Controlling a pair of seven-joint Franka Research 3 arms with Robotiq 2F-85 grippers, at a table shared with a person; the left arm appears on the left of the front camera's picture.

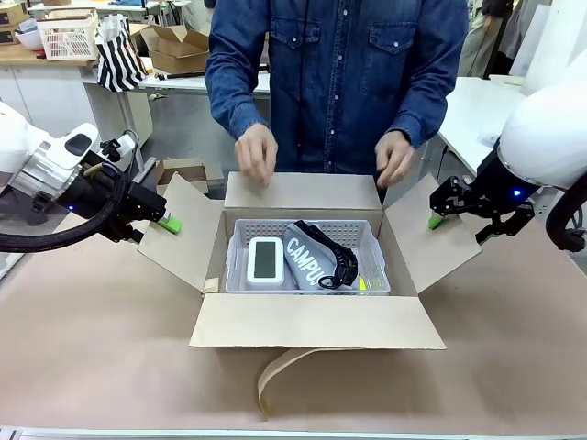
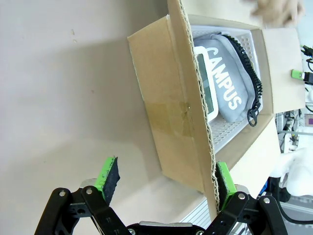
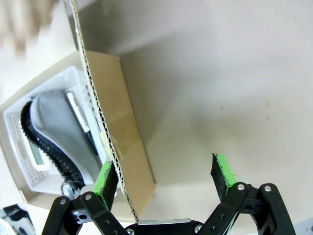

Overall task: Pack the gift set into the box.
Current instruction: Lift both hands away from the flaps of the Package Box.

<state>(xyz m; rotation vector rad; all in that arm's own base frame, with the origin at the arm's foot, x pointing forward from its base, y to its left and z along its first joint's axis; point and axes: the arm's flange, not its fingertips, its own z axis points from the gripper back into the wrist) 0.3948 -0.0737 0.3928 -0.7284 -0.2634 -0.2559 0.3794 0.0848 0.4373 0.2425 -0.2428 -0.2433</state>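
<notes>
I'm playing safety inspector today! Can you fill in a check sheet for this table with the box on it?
Surface: table, plain brownish top, flat.
Job's things: box open, all four flaps spread; gift set, a white basket with a grey pouch and a white gadget, sits inside it.
Clutter: tape strip curling off the near flap.
Grippers: left gripper open, straddling one side flap's edge; right gripper open, straddling the opposite flap's edge.
Cables: black cable looping under the left arm.
Surroundings: person's hands above the far flap; striped bag on a counter behind.
</notes>
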